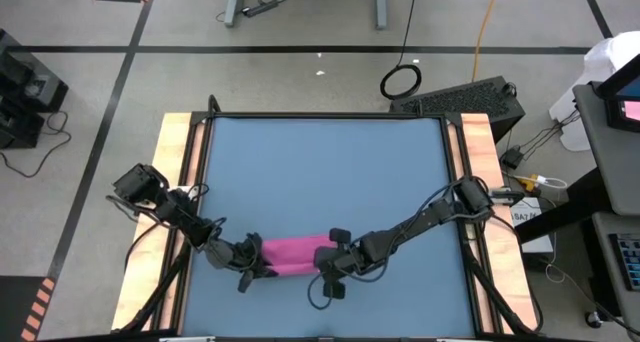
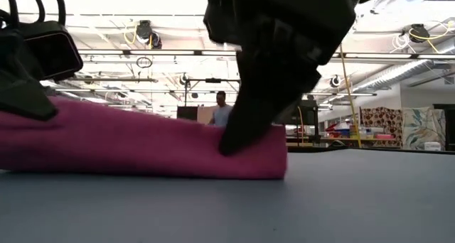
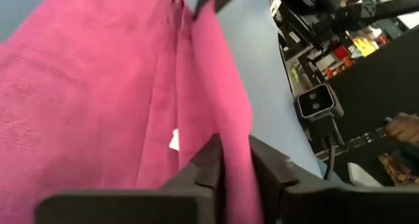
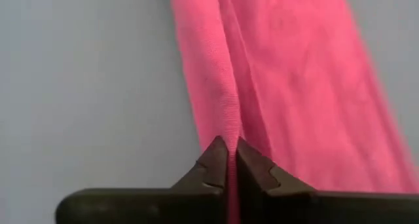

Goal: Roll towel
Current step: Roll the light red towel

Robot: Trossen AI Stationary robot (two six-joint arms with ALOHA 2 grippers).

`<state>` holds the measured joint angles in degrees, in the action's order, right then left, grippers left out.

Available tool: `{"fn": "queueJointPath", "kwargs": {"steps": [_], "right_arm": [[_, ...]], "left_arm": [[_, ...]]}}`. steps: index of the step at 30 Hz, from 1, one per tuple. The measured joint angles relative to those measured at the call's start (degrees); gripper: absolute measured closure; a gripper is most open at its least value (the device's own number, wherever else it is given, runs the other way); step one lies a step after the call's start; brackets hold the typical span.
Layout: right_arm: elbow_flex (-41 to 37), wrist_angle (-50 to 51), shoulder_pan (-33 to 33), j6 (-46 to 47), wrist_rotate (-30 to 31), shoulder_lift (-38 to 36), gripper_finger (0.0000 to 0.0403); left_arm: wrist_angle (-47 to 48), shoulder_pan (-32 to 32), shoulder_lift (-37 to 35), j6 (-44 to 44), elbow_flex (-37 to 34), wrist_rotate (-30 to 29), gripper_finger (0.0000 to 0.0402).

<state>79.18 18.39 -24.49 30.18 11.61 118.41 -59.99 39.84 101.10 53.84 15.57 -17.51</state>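
The towel (image 1: 293,254) is laid on the table (image 1: 320,172) near its front edge, between the two grippers. The left gripper (image 1: 252,262) is positioned at its left end, the right gripper (image 1: 325,259) at its right end.

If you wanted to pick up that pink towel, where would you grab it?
At its two short ends, coming down from above. The towel lies as a long, low folded strip on the blue table, with raised fold ridges a pincer can pinch. The left pincer and right pincer each have such a fold between their fingers.
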Motion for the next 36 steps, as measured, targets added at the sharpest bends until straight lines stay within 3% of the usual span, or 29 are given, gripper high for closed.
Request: {"fn": "queueJointPath", "kwargs": {"steps": [8, 12, 21, 27, 32, 36], "right_arm": [[-3.6, -1.8, 2.7, 7.1, -8.2, -0.1, 0.0401], [-3.7, -3.6, 3.1, 7.2, -9.3, -0.1, 0.0401], [-3.8, -3.7, 5.0, 9.7, -14.2, 0.0, 0.0402], [-3.8, -3.7, 6.3, 9.6, -17.6, 0.0, 0.0403], [-3.8, -3.5, 7.2, 9.5, -19.6, 0.0, 0.0403], [-3.8, -3.5, 7.6, 9.5, -20.3, 0.0, 0.0402]], "left_arm": [[0.9, 0.6, -2.4, -12.9, -0.4, -1.2, 0.0219], [0.1, 1.0, -6.0, -22.8, -0.1, -2.3, 0.0184], [-0.1, 6.6, -8.3, -40.5, 0.4, -11.4, 0.0176], [10.1, 10.6, -8.4, -49.7, 6.2, -15.1, 0.0175], [21.7, 10.5, -8.4, -49.8, 9.1, -18.6, 0.0175], [23.7, 10.5, -8.4, -48.6, 9.2, -19.9, 0.0175]]}}
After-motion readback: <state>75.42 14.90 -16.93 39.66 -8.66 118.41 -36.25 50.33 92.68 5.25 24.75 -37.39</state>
